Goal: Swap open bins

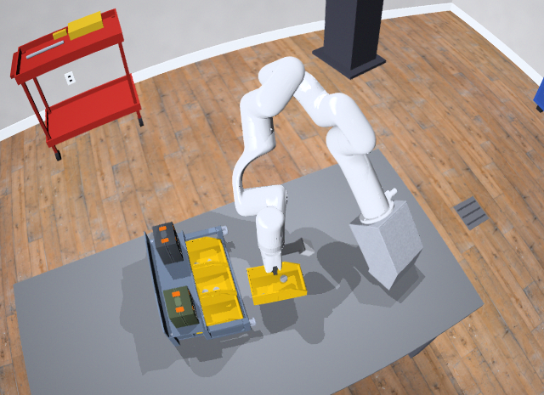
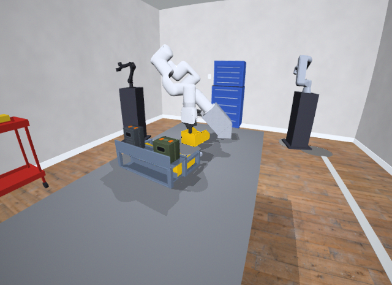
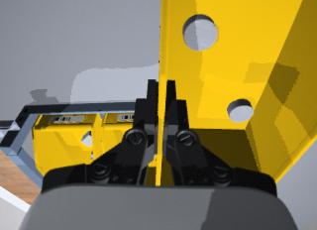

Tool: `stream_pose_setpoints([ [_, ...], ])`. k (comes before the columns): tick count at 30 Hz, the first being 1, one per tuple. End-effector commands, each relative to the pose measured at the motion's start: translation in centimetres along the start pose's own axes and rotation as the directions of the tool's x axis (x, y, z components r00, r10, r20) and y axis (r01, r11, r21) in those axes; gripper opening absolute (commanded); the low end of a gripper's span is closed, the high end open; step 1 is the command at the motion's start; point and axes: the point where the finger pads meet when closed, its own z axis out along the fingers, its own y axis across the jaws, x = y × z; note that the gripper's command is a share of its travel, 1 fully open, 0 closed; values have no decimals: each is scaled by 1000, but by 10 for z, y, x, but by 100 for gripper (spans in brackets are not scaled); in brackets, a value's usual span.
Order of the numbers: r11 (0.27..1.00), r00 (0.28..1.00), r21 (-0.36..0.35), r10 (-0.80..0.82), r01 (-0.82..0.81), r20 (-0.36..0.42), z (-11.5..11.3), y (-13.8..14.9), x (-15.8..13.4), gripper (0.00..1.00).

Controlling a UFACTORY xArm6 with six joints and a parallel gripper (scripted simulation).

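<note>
My gripper [image 1: 274, 270] is shut on the thin side wall of a yellow open bin [image 1: 275, 284], a short way to the right of the shelf [image 1: 197, 281]. The bin casts a shadow on the table in front of it and seems to hang a little above the top. In the wrist view my fingers pinch the wall edge, and two round holes show grey in the bin. Three yellow bins stand in a row on the shelf's lower level; the nearest one [image 1: 224, 309] looks empty, and the middle one [image 1: 212, 281] holds small grey parts.
A black case [image 1: 167, 242] and a green case [image 1: 178, 307] stand on the shelf's upper board. The arm's grey pedestal [image 1: 386, 245] stands at the table's right. A red cart [image 1: 74, 70] and dark columns stand on the floor away from the table.
</note>
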Motion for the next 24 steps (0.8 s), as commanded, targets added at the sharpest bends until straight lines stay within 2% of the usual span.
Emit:
stream_pose_setpoints([
  [1, 1000, 1000, -2, -13, 13, 2, -1, -21, -2, 0],
  [7, 999, 999, -2, -53, 53, 2, -1, -75, -6, 0],
  [11, 997, 997, -2, -71, 71, 2, -1, -101, -7, 0],
  [24, 997, 997, -2, -78, 78, 2, -1, -111, -8, 0],
])
